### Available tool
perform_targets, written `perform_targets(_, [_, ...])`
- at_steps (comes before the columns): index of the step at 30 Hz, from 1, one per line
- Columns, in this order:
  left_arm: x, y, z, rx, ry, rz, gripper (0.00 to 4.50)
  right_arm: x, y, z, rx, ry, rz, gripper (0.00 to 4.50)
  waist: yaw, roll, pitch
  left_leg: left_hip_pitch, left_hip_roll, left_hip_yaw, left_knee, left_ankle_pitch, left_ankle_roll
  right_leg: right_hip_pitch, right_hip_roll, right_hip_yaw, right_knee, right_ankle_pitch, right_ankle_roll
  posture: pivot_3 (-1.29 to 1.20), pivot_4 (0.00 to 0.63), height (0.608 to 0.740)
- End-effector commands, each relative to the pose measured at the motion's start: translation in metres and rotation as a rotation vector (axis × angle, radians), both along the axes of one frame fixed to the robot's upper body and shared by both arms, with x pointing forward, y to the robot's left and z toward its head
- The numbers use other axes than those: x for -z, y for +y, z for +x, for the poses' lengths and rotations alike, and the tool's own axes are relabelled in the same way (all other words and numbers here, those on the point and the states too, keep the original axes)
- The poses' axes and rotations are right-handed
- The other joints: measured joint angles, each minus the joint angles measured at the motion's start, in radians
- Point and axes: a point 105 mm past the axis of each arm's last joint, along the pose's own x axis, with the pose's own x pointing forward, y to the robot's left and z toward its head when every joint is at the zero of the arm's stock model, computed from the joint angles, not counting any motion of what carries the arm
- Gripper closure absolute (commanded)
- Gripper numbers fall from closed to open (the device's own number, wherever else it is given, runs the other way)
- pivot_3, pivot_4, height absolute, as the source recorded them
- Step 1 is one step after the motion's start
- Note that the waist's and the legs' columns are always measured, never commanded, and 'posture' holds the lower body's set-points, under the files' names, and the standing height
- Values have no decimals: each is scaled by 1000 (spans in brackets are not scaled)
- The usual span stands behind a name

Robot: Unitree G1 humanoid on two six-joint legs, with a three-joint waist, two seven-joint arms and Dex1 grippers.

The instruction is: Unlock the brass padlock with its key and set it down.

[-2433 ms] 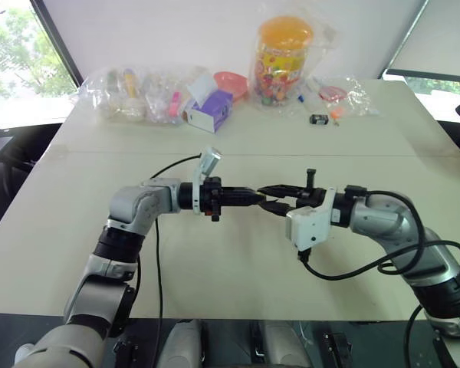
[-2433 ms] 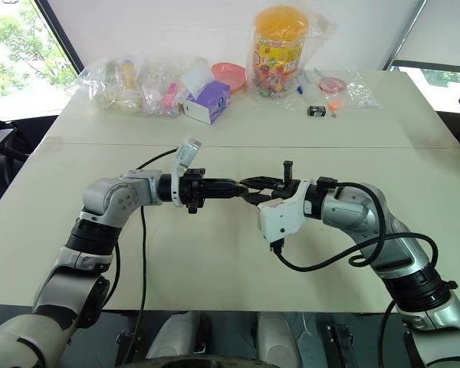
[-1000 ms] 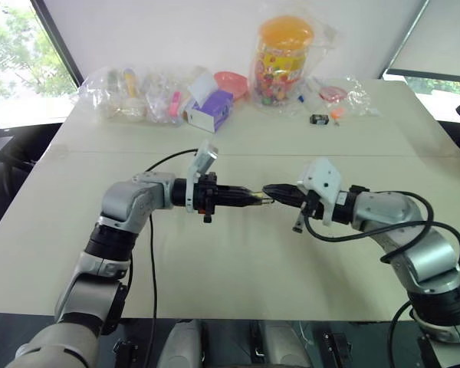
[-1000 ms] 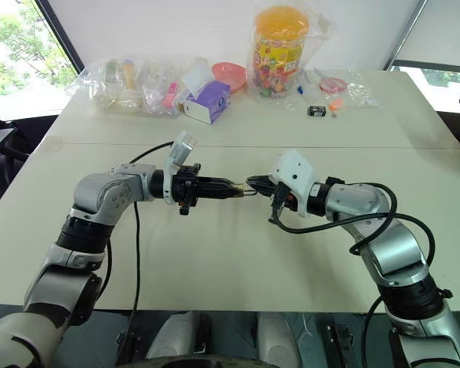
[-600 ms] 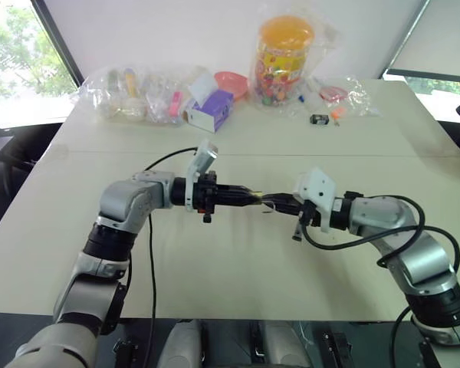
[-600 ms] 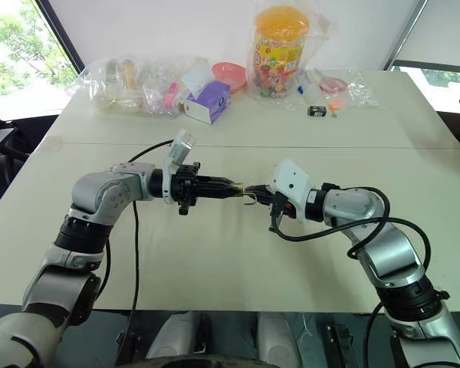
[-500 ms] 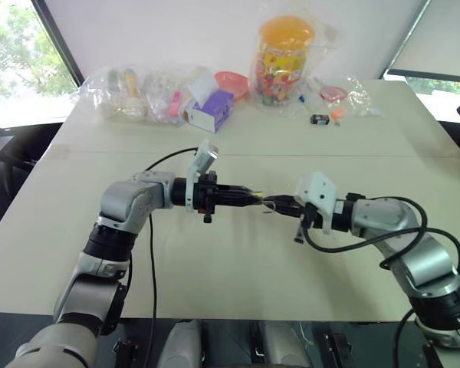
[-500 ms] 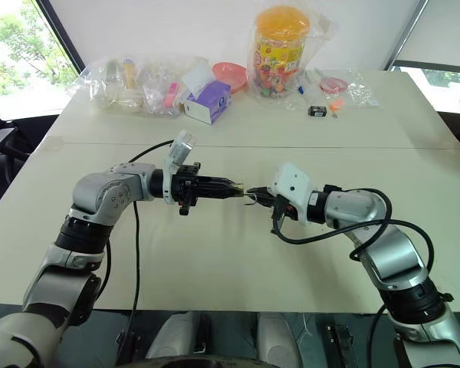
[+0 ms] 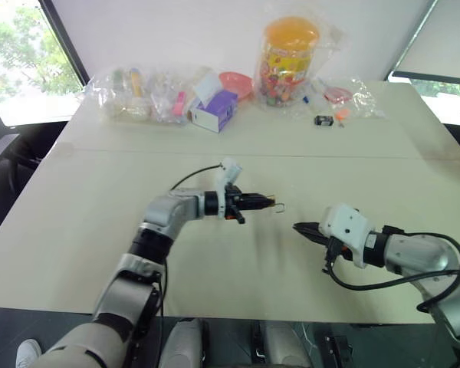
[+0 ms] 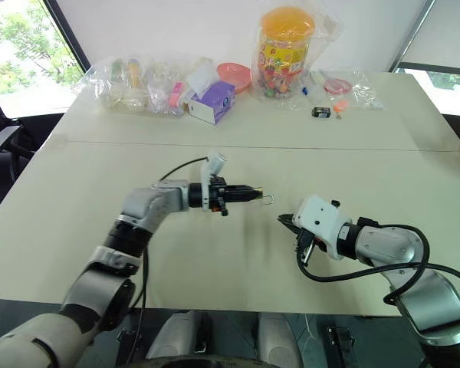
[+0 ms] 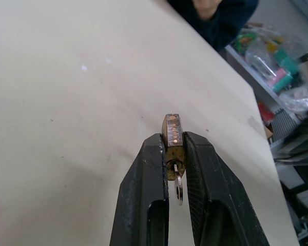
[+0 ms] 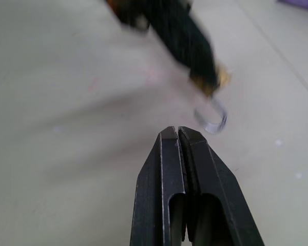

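The brass padlock (image 11: 172, 128) is a small dull-gold block pinched between my left gripper's (image 9: 259, 202) black fingers, a little above the table's middle. Its thin silvery shackle (image 9: 276, 205) sticks out past the fingertips as an open hook, and the right wrist view shows it as a loop (image 12: 211, 117). A small silvery piece with a hole (image 11: 178, 190), possibly the key, hangs from the block between the fingers. My right gripper (image 9: 299, 228) is shut with nothing visible in it. It sits low, to the right of the padlock and nearer to me, apart from it.
Along the far edge of the pale table (image 9: 77, 230) lie clear plastic bags (image 9: 138, 92), a purple box (image 9: 213, 111), a pink bowl (image 9: 234, 83) and a tall orange-lidded jar (image 9: 289, 57). A small black object (image 9: 323, 119) lies at the far right.
The two grippers, tip to tip at the padlock before, have parted. The right one drew back toward me and sank. The left one carried the padlock rightward and lower. The camera view also shifted.
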Motion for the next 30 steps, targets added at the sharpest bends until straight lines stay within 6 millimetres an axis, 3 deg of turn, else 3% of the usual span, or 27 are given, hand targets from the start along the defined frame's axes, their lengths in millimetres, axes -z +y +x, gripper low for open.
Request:
perform_targets(1, [-3, -1, 16, -87, -5, 0, 4500, -13, 5, -1, 7, -59, 12, 4462, -1, 0, 0, 0, 0, 0, 0, 0, 0, 0, 0, 0, 0, 0, 0, 0, 150, 740])
perform_targets(2, [2, -1, 18, -100, 16, 11, 3522, -14, 5, -1, 10, -61, 13, 4500, -1, 0, 0, 0, 0, 0, 0, 0, 0, 0, 1, 0, 0, 0, 0, 0, 150, 740])
perform_targets(3, [7, -1, 18, -104, 26, 21, 3227, -14, 6, -1, 12, -63, 12, 4500, -1, 0, 0, 0, 0, 0, 0, 0, 0, 0, 1, 0, 0, 0, 0, 0, 150, 740])
perform_targets(4, [10, -1, 18, -101, 29, 32, 2572, -14, 6, -2, 14, -65, 9, 4500, -2, 0, 0, 0, 0, 0, 0, 0, 0, 0, 1, 0, 0, 0, 0, 0, 150, 740])
perform_targets(9, [18, 10, 11, -42, 15, 70, 185, -14, 7, -1, 20, -68, 4, 4500, -2, 0, -1, 2, 0, 0, 0, 0, 0, 1, 0, 0, 0, 0, 0, 0, 150, 740])
perform_targets(14, [14, 41, -12, 137, -140, 162, 78, -16, 2, 0, 22, -67, -22, 4500, -26, 0, -1, 2, 1, 0, -1, 0, 0, 1, 1, 0, 0, 0, 0, 0, 150, 740])
perform_targets(19, [-14, 71, -28, 239, -266, 161, 78, -17, -10, 1, 24, -54, -79, 4500, -21, 1, -1, 2, 2, -1, -2, 0, -1, 0, 0, 1, 1, 0, -1, 0, 150, 740])
perform_targets(23, [-38, 94, -26, 217, -417, 202, 78, -21, -22, 1, 28, -35, -107, 4500, -5, 0, -1, 1, 0, -1, -1, 0, 0, 1, -1, 0, 0, 0, -1, 0, 150, 740])
perform_targets(30, [-59, 103, -36, 239, -493, 191, 78, -30, -24, 3, 26, -49, -101, 4500, 1, 0, -1, 0, 0, -1, -1, 0, 0, 1, 0, 0, -1, 0, 0, 0, 150, 740])
